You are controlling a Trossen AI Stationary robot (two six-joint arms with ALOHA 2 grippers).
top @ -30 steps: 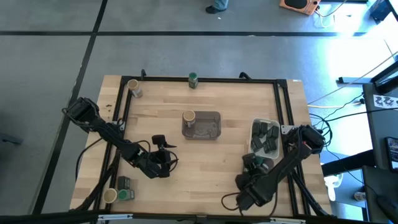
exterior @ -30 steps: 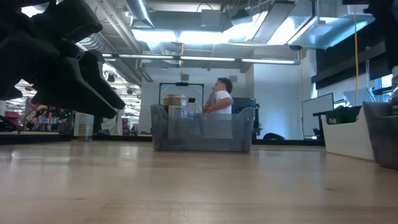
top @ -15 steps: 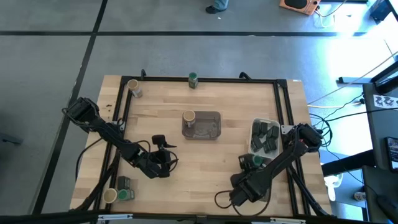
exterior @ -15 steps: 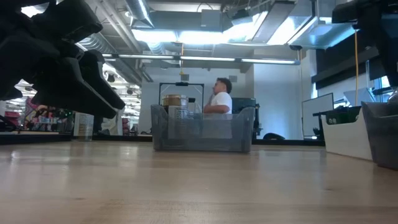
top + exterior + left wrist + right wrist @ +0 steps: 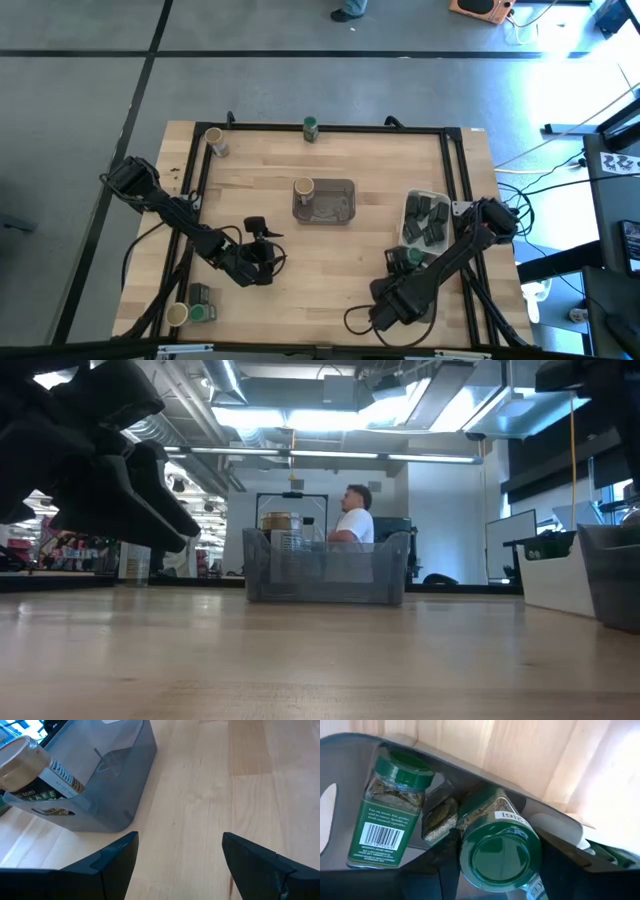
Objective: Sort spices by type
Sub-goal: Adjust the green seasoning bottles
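**Spice sort: left pincer idle, right pincer gripping a green jar**

Wooden counter (image 5: pixel 260 200), grey floor around it, black frame rails along the edges.

- Far-left corner: tan-lid jar (image 5: pixel 213 139) on its own. Near-left corner: another tan-lid jar (image 5: pixel 177 315) and a green-lid jar (image 5: pixel 203 312) side by side, just off the rail.
- Left pincer (image 5: pixel 262 238) hovers over bare wood at left-centre, fingers spread wide, nothing between them. Its wrist view looks at the grey tray (image 5: pixel 100 780).
- Far edge, middle: lone green-lid jar (image 5: pixel 310 127).
- Centre: grey tray, tan-lid jar in tray (image 5: pixel 30 767) leaning in its left corner.
- Right: white tray (image 5: pixel 411 203) with dark tins (image 5: pixel 428 220) packed inside.
- Right pincer (image 5: pixel 495 857) sits near the right edge over a dark tray (image 5: pixel 350 750), closed on a held green jar (image 5: pixel 500 850); second green jar (image 5: pixel 387 810) lies inside that tray beside it.
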